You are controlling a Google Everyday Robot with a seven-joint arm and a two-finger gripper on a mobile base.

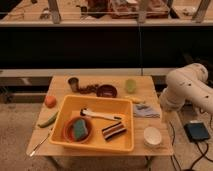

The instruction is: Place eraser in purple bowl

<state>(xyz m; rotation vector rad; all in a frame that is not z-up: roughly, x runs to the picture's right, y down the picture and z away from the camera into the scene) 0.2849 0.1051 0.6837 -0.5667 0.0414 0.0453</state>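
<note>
Eraser [114,131] in tray [92,145], gripper unseen at right

A green-blue sponge [80,129] is sitting in an orange-red bowl [66,131] inside the yellow tray [95,146]; a white bowl [152,136] is resting beside the tray.

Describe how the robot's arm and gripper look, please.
The arm is cream-white, built of thick rounded segments with smooth shells, beside the table's right edge. No markings except small dark dots can be made out. A dark cable lies on the floor near it. The gripper is out of sight, apparently behind the arm's lower end.
</note>
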